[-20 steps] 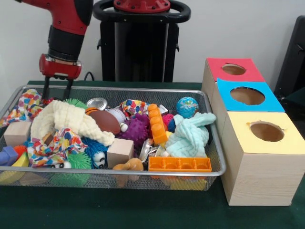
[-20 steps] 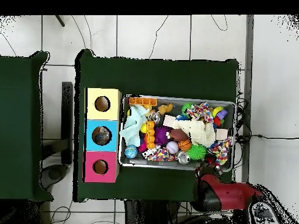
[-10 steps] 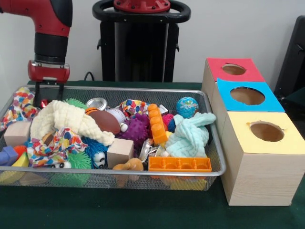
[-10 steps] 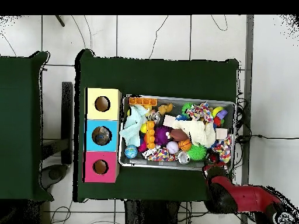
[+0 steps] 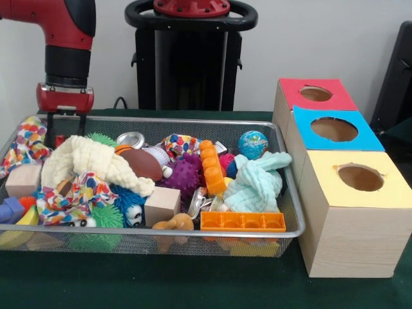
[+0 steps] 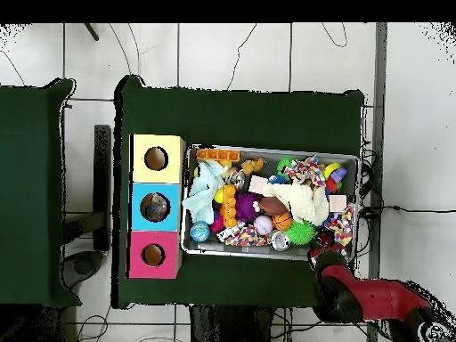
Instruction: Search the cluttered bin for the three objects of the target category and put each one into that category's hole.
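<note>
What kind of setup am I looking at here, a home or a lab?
Most likely a lab test bench, not a home: a green-covered table on a tiled floor, a wire mesh bin crammed with toys, and three wooden boxes with coloured tops and round sorting holes.

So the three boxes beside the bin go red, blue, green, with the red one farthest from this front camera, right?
Not quite: the third box is yellow, not green. The front view shows red farthest, blue in the middle and yellow nearest, all beside the bin.
</note>
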{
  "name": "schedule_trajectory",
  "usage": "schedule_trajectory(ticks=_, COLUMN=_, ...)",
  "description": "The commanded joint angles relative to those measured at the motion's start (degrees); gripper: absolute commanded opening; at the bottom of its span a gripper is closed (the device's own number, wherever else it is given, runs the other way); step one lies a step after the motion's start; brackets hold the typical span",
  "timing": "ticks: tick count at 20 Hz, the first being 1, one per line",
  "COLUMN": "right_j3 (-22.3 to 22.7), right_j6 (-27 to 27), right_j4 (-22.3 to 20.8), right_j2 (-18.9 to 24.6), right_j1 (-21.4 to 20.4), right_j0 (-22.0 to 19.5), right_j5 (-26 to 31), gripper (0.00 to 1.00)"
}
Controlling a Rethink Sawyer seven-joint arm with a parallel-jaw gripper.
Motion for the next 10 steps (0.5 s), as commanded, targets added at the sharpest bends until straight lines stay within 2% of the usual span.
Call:
schedule_trajectory(ticks=1, right_j3=-3.6, right_j6=4.4, right_j4=-1.0, right_j2=6.7, right_j1=1.5, right_j0=4.2, right_j5=1.6, gripper=1.0)
schedule_trajectory(ticks=5, right_j3=-3.9, right_j6=4.9, right_j4=-0.7, right_j2=5.6, right_j1=1.6, right_j0=5.3, right_j5=1.6, gripper=1.0)
schedule_trajectory(ticks=6, right_j3=-3.9, right_j6=5.1, right_j4=-0.6, right_j2=5.6, right_j1=1.6, right_j0=5.3, right_j5=1.6, gripper=0.0)
schedule_trajectory(ticks=10, right_j3=-4.2, right_j6=5.1, right_j4=-0.4, right_j2=4.7, right_j1=1.7, right_j0=6.0, right_j5=1.8, gripper=0.0)
